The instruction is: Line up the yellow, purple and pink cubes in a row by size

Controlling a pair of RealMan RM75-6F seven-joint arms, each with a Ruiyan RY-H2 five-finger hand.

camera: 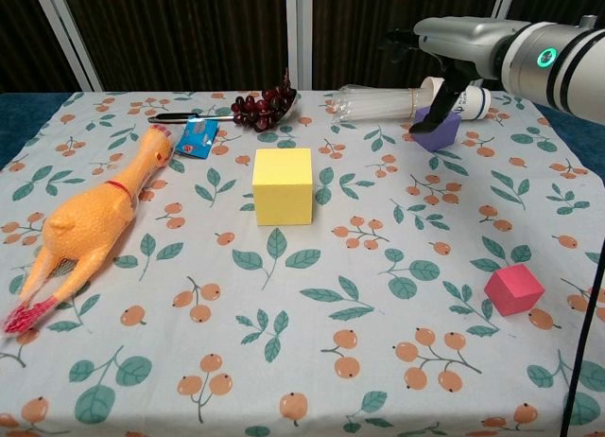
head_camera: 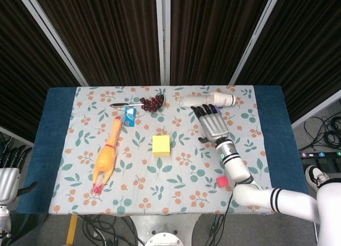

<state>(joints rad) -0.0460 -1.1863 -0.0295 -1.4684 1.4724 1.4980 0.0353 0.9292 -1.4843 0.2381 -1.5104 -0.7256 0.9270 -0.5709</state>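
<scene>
The large yellow cube [head_camera: 161,145] [camera: 283,185] stands alone in the middle of the flowered cloth. At the far right, the mid-sized purple cube [camera: 440,131] sits in front of the white cup. My right hand [head_camera: 212,125] [camera: 456,43] hovers just above it with fingers spread and nothing held. In the head view the hand hides that cube. The thumb hangs down close to the cube's top. The small pink cube [head_camera: 222,181] [camera: 513,288] lies near the front right. My left hand [head_camera: 8,174] hangs off the table at the lower left, holding nothing.
A rubber chicken [head_camera: 106,156] [camera: 83,224] lies along the left side. At the back are dark grapes [head_camera: 153,102] [camera: 261,106], a blue packet [head_camera: 129,116] [camera: 196,136], a metal spoon or ladle, and a clear tube with a white cup [head_camera: 209,100] [camera: 397,101].
</scene>
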